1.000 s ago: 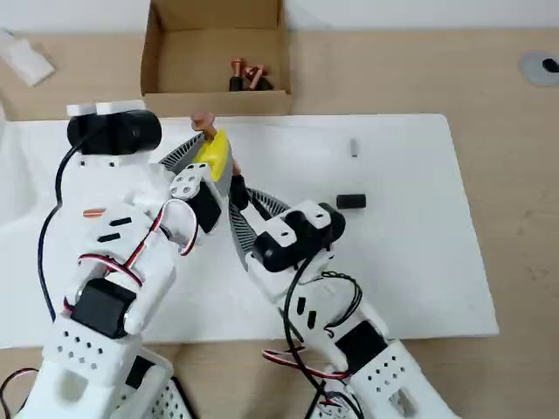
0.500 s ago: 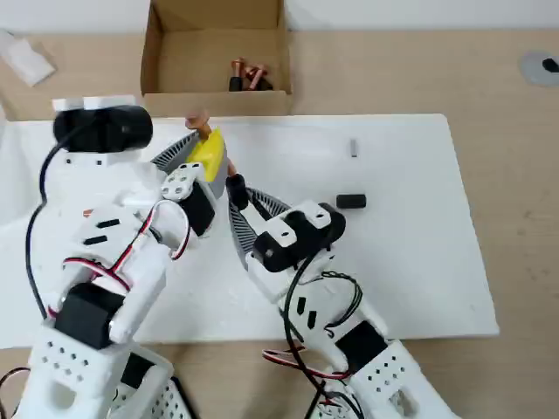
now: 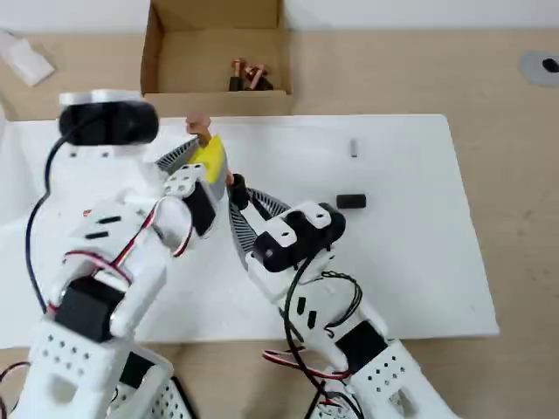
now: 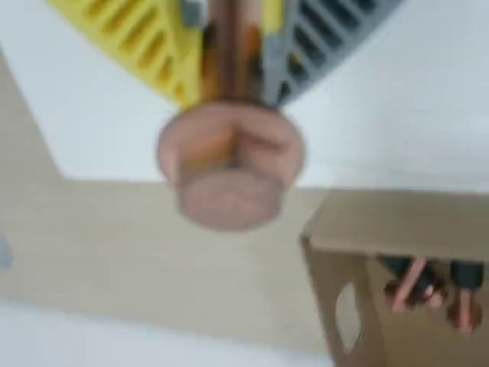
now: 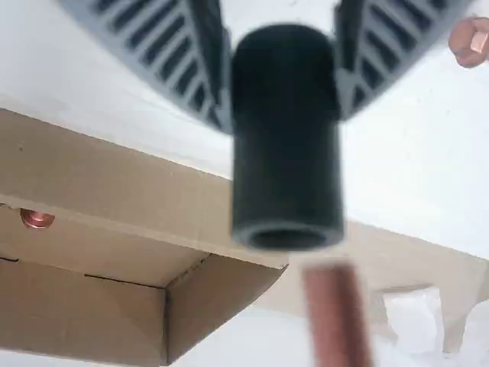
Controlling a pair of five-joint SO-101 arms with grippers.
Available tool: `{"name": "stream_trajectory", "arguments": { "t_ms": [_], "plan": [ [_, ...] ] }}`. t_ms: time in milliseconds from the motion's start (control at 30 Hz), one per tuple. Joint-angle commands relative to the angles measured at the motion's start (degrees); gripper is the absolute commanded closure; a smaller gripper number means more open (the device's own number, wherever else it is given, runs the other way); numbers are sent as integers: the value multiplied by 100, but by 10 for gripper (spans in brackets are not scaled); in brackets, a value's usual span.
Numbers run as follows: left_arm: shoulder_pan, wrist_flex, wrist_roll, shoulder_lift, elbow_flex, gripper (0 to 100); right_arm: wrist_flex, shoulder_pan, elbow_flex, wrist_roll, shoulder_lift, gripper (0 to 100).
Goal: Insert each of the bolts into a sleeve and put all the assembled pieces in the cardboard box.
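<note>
Bolt (image 4: pixel 229 164) and sleeve (image 5: pixel 286 183) presented for mating above the white board (image 3: pixel 410 262). At left, the left arm reaches toward the far edge of the board. The left gripper (image 4: pixel 231 88) has its yellow and grey fingers pinching the copper shank just behind the broad head. The head points toward the cardboard box (image 3: pixel 153 52), which sits at the far side and already contains assembled pieces (image 3: pixel 247 75). The bolt appears rigid, small and light. Its smooth shank would probably slide in a loose grip, so a hold close under the head, leaving the tip free, seems best. Just to the right, the right arm angles in from the near side. The right gripper (image 5: pixel 283 111) has its grey fingers closed across the black sleeve's body, leaving the open bore unobstructed. The sleeve looks stiff and light, but being round it may pivot between the fingers, so a grip across its middle seems preferable. A copper shank lies just off the bore mouth, not yet entered. Farther right, a spare sleeve (image 3: pixel 350 202) rests on the board, close beside the right gripper's body but clear of its fingers.
</note>
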Motion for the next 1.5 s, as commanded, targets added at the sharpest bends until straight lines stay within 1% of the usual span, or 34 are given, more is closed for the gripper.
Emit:
{"name": "stream_trajectory", "arguments": {
  "t_ms": [0,167,367,433,600,700,833,967,1133,1333,1467],
  "plan": [
    [97,26,-44,233,-519,995,-141,-57,-13,-26,-92,989],
    [97,26,-44,453,-782,995,-141,-57,-13,-26,-110,989],
    [114,26,-53,479,-747,995,-141,-57,-13,-26,-110,989],
    [255,53,-62,479,-738,995,-141,-57,-13,-26,-110,989],
    [615,431,-62,479,-695,995,-141,-57,-13,-26,-110,989],
    [563,527,-62,444,-677,995,-141,-57,-13,-26,-101,989],
    [18,492,-62,444,-782,995,-141,-57,-13,-26,-110,989],
    [-325,404,-62,444,-888,994,-141,-57,-13,-26,-101,989],
    [-316,378,-35,444,-932,994,-141,-57,-13,-44,-92,989],
    [97,343,-26,470,-932,994,-141,-57,-13,-44,-84,989],
    [114,220,-53,479,-949,994,-141,-57,-4,-35,-84,989]
  ]
}}
